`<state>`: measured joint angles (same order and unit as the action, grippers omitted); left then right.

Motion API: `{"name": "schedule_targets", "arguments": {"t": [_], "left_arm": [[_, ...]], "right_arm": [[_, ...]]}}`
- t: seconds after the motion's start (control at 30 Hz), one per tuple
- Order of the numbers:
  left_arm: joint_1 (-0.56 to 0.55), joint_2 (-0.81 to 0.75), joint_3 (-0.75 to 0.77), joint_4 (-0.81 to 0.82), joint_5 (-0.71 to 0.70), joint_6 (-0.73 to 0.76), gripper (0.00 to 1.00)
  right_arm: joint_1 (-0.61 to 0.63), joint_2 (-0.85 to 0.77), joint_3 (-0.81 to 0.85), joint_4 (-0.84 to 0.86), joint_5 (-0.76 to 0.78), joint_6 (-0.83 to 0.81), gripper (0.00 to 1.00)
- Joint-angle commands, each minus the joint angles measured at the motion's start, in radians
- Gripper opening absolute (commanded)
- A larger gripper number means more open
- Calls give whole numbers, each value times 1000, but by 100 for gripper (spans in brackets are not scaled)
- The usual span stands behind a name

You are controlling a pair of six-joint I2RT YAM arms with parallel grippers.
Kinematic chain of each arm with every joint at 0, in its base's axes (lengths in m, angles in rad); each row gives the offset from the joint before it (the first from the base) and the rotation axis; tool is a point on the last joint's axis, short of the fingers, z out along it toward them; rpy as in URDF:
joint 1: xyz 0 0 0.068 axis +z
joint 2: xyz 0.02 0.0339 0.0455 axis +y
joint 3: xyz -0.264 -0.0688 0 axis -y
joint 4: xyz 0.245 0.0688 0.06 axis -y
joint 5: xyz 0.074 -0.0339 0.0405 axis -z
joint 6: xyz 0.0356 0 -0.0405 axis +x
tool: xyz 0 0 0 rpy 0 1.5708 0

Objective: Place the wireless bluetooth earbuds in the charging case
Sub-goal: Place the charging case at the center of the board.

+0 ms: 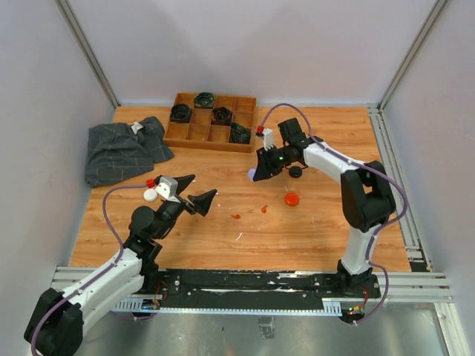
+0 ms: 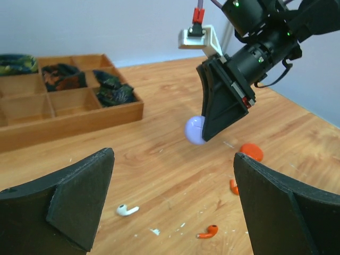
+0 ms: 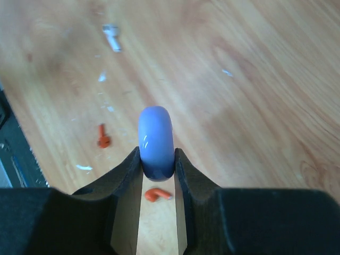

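Note:
My right gripper (image 1: 256,172) is shut on a lilac round case (image 1: 253,175), held on edge above the table; the case also shows in the right wrist view (image 3: 156,142) and in the left wrist view (image 2: 194,129). My left gripper (image 1: 199,202) is open and empty, hovering over the table (image 2: 172,178). Between its fingers lie a white earbud (image 2: 127,210) and two orange-red earbuds (image 2: 208,231) (image 2: 232,186). One orange-red earbud (image 3: 158,195) lies below the held case, another (image 3: 103,137) to its left. No lilac or black earbud shows.
An orange round case (image 1: 291,199) and a black round case (image 1: 295,171) lie near my right gripper. A wooden compartment tray (image 1: 199,132) with dark items stands at the back. A grey cloth (image 1: 122,148) lies at the back left. White crumbs dot the wood.

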<state>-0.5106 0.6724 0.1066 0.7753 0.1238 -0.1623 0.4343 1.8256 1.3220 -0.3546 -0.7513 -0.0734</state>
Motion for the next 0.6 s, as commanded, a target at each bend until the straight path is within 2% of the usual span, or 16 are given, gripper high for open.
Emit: {"name": "schedule_targets", "arguments": {"t": [0.0,0.17,0.33,0.47,0.57], "left_arm": [[6,0,31,-99,-133,-28,99],[6,45,70,-143,-162,-73,99],[6,81,105,-195,-177,-82,99],[6,90,110,-197,-173,-85,99],[6,90,110,-197,-167,-86,99]], "right_arm": [[-54,118,79,14,62,164,9],[-79,247,150,31,77,245,10],[-110,321,204,53,97,305,19],[-132,348,232,42,117,319,39],[-143,320,223,24,136,300,50]]}}
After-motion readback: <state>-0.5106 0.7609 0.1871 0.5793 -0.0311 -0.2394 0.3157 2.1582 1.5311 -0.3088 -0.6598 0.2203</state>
